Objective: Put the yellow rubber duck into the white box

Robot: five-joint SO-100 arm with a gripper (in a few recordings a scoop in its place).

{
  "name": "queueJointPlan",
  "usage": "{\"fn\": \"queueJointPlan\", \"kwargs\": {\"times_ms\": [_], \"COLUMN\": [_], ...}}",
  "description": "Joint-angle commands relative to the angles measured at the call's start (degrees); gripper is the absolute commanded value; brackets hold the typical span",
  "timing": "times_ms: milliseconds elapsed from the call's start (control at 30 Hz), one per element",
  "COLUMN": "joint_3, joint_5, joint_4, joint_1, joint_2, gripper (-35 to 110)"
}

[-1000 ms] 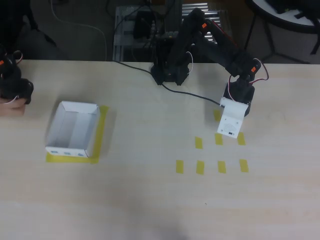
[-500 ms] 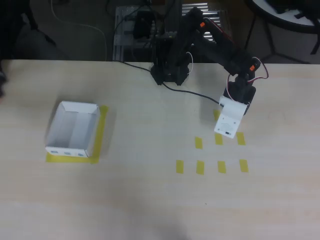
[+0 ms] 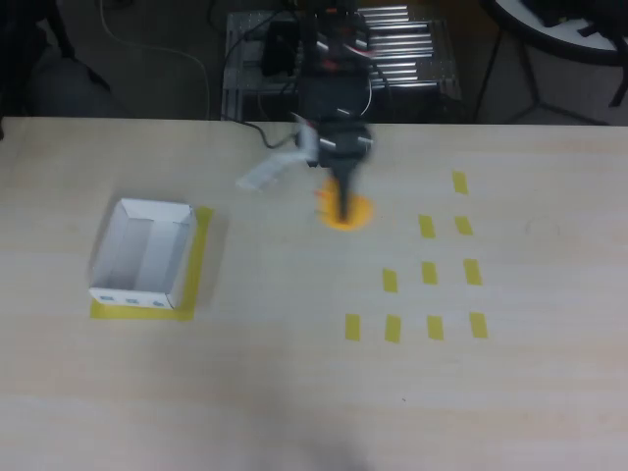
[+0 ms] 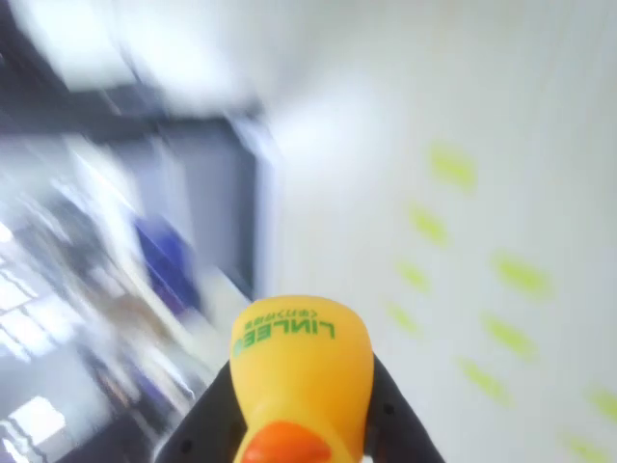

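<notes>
Near the table's back edge in the overhead view, the gripper [image 3: 345,208] now sits mid-table, swung left from over the yellow tape marks [image 3: 430,273]. It is clamped on the yellow rubber duck [image 4: 301,374]. Well left, the white box [image 3: 143,255] is unmoved.

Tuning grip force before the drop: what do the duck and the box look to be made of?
The yellow rubber duck looks like smooth, softly glossy rubber or vinyl: rounded moulded body, even sheen, green printed lettering. The white box looks like thin matte cardboard: flat folded walls, sharp corners, no shine. Both are judged by look alone.
</notes>
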Motion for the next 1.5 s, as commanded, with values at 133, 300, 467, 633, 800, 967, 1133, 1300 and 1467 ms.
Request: {"fn": "queueJointPlan", "kwargs": {"times_ms": [133, 300, 467, 633, 800, 967, 1133, 1300, 1467], "joint_3": [11.7, 11.7, 12.6, 7.8, 6.1, 6.7, 5.1, 4.9, 5.0], "joint_5": [-6.9, -8.7, -11.2, -14.2, -18.5, -20.7, -21.6, -22.0, -22.1], "joint_4": [-14.2, -19.8, -27.5, -29.6, -29.8, -29.2, -27.2, -27.7, -28.0], "joint_1": [39.6, 49.8, 55.5, 56.7, 55.5, 52.4, 50.4, 49.6, 49.1], "joint_2": [0.0, -10.5, -20.7, -31.1, -36.4, -36.7, -36.5, -36.4, -36.4], "gripper": [0, 0, 0, 0, 0, 1, 13, 29, 31]}}
